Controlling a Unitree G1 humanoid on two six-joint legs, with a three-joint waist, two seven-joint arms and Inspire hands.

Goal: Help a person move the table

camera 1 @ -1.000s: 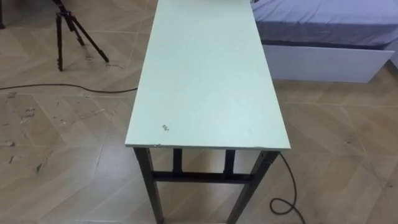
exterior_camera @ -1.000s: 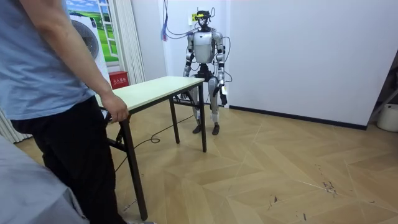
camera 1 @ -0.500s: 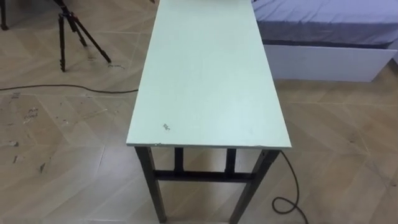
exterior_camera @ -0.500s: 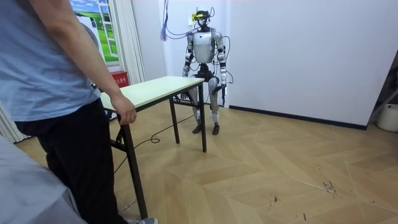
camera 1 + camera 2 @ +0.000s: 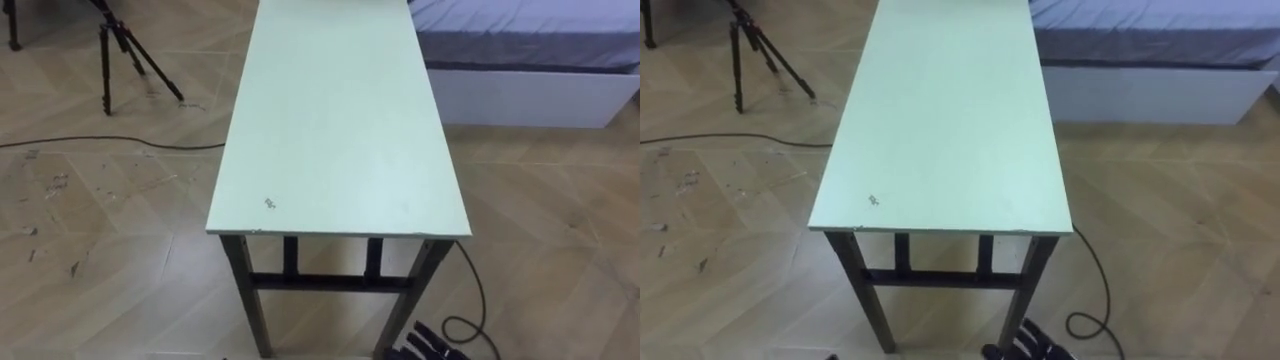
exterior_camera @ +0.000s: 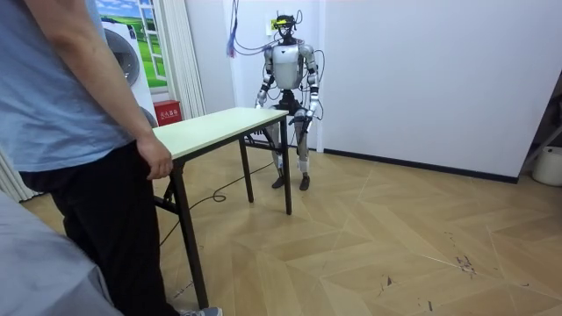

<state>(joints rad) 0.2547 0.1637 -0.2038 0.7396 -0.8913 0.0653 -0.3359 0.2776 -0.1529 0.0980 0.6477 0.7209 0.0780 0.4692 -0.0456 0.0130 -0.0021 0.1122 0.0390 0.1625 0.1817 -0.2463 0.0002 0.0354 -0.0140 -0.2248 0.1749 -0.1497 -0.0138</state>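
Left eye view first: saw table [image 5: 340, 120] standing on all its legs on the wood floor [image 5: 100, 230], long axis running away from the robot, near short edge just ahead and below. Noted a pale, smooth, bare top on a dark metal frame, with a crossbar [image 5: 330, 283] between the near legs [image 5: 245, 295]. Judged it rigid and not fragile, probably moderately heavy and awkward for its length. Judged the top slick, so a flat press on it would likely slip. Judged the best hold to be under the near short edge, one hand by each corner, outside the legs, kept level with the far end. Saw right hand [image 5: 432, 348] below the table's near right corner, apart from it, fingers loosely straight, holding nothing. Picked out left hand [image 6: 304, 121] in room view, near the table's end, not touching it; could not tell its state. Saw person's hand [image 6: 156, 160] at the table's far corner, at the edge; could not tell the grip. Beyond the table, saw bed [image 5: 520, 60] to its right and tripod [image 5: 120, 50] to its left.
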